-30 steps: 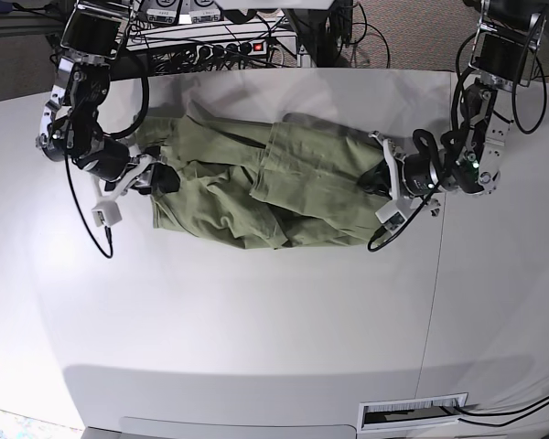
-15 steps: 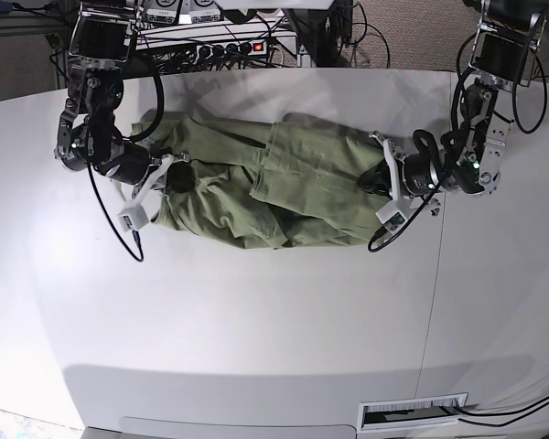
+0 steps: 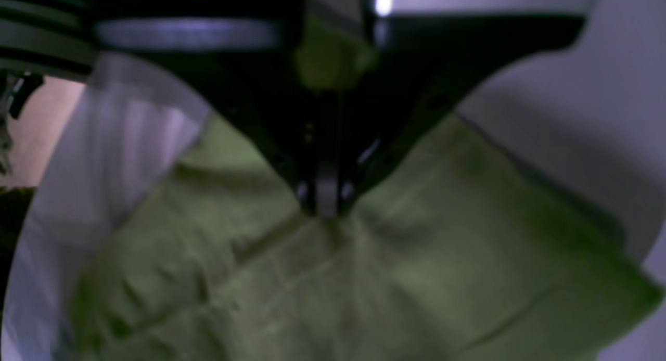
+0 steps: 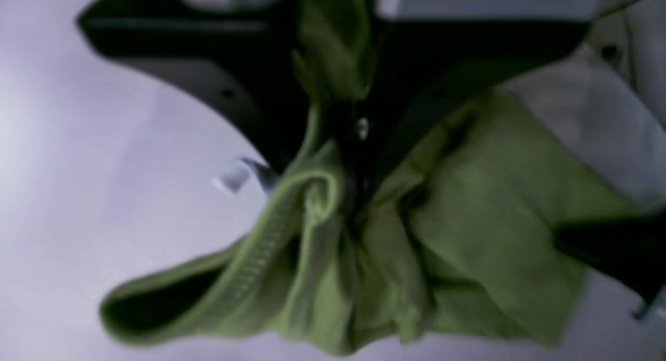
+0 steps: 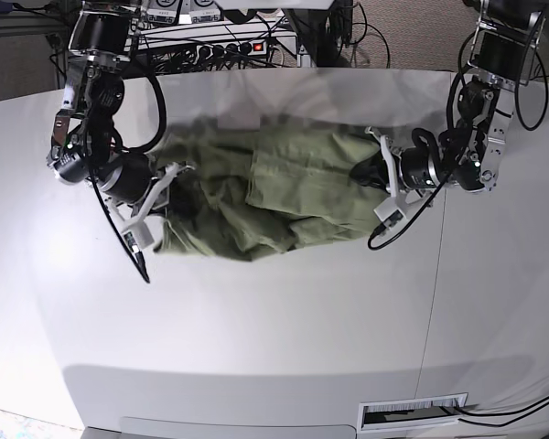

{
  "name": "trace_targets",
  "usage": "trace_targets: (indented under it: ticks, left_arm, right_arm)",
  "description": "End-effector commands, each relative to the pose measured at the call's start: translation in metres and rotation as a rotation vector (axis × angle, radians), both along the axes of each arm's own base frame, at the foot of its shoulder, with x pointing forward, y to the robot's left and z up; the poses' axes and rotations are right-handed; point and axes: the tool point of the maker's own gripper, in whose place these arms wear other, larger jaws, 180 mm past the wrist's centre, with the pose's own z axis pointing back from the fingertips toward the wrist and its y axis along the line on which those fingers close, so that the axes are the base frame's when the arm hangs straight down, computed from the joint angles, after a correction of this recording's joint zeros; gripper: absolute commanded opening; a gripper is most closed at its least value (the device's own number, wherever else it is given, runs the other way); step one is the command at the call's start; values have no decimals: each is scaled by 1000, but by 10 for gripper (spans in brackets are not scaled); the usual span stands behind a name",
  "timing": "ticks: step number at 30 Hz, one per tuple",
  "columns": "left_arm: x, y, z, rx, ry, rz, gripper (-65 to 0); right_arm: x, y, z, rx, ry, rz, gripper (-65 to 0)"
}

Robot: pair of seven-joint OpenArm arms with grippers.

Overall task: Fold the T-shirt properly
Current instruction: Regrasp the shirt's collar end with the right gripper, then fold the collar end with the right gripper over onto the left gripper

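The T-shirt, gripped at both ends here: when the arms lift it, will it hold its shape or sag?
Likely sag. The T-shirt already lies in soft creases between the right gripper and the left gripper, so it looks thin and floppy. In the right wrist view the fabric bunches and droops at the jaws, so loose layers probably swing or unfold. It seems light.

Through the right wrist camera we look down past our right gripper point(image 4: 354, 184), whose two black fingers point(image 4: 250, 111) come together to a point in the middle of the picture. They are pinched on a bunched fold of the T-shirt point(image 4: 468, 236), and some green cloth also pokes up between them near the top. A ribbed hem point(image 4: 260, 257) curls out toward the lower left. Beneath lies the pale table point(image 4: 104, 168). The whole view is blurred.
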Motion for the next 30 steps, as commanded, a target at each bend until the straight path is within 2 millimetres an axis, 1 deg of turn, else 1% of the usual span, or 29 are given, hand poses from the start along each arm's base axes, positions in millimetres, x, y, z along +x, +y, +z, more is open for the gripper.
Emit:
trace_targets:
  ticks: [1, 6, 9, 12, 14, 18, 20, 23, 26, 30]
  left_arm:
    - [-9, 10, -11, 74, 37, -27, -650]
    - [-14, 2, -9, 32, 58, -26, -650]
    - [-22, -8, -9, -5, 92, -33, -650]
    - [-28, -17, -11, -30, 108, -38, -650]
    - [-30, -21, -11, -41, 113, -38, -650]
    - [-30, -20, -11, -38, 113, -38, -650]
    - [-30, -20, -11, -38, 113, -38, -650]
    - [-30, -20, -11, -37, 112, -38, -650]
    - [-30, -20, -11, -38, 111, -38, -650]
    - [-25, -16, -9, -34, 102, -23, -650]
  right_arm:
    - [8, 9, 15, 40, -55, 7, -650]
    - [23, 52, 36, 162, -110, 36, -650]
    - [28, 86, 46, 189, -143, 97, -650]
    - [34, 120, 57, 180, -196, 158, -650]
    - [36, 141, 65, 173, -229, 195, -650]
    - [33, 176, 76, 198, -271, 247, -650]
    - [29, 187, 77, 200, -272, 269, -650]
    - [23, 197, 75, 194, -265, 305, -650]
    - [14, 203, 68, 197, -244, 321, -650]
    - [0, 204, 53, 211, -198, 318, -650]
